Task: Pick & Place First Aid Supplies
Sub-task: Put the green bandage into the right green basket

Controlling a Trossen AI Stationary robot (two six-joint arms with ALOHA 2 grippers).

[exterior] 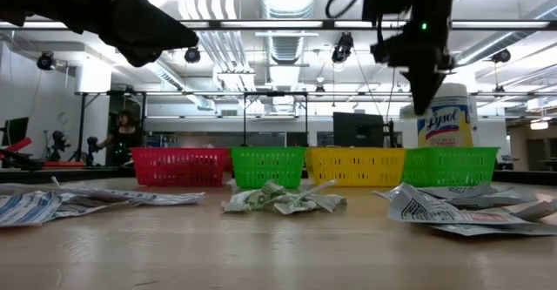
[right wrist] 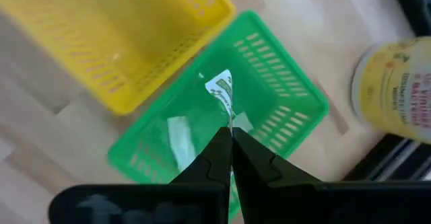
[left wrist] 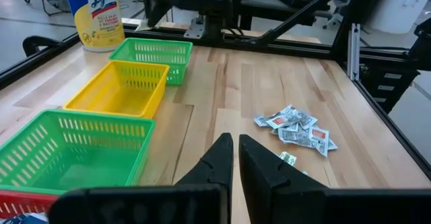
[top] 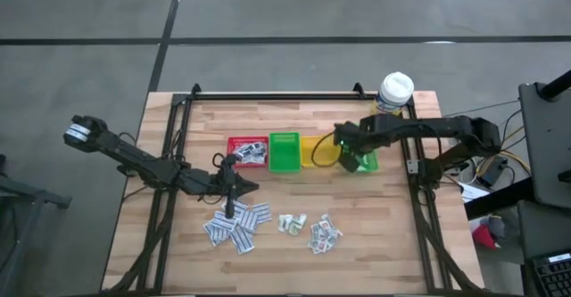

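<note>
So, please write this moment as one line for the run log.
right hand: shut on packet, above far-right green bin | left hand: shut, empty, over table | packets: three piles remain

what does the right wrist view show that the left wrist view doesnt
Only the right wrist view shows the right gripper holding a packet over the far green bin, with packets already inside.

Only the left wrist view shows the left gripper, a second green bin and a packet pile on the table.

Both show the yellow bin, far green bin and bottle.
</note>
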